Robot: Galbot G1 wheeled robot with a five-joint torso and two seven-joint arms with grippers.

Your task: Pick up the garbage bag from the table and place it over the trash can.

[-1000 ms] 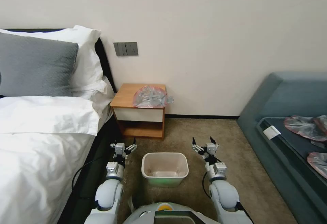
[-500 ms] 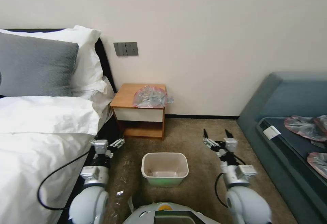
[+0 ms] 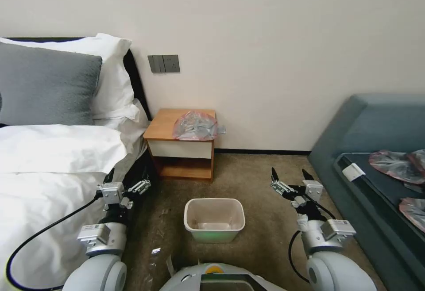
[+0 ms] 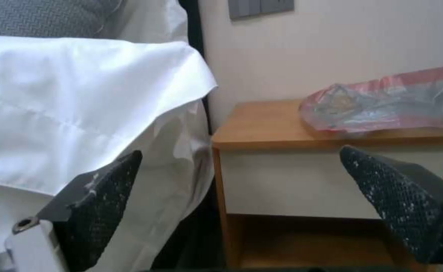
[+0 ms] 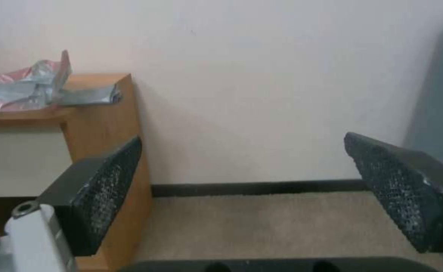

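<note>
The garbage bag (image 3: 195, 126), crumpled grey with seemingly pink edging, tops the table (image 3: 164, 125); both claws spread.

The table (image 3: 164, 125) stands on the carpet floor (image 3: 248, 171), against the wall; the garbage bag (image 3: 195, 126) lies crumpled on its right half, a corner overhanging the right edge; the trash can (image 3: 214, 220) sits on the floor before it, well apart.

Garbage bag (image 4: 383, 102) cut off at edge
</note>
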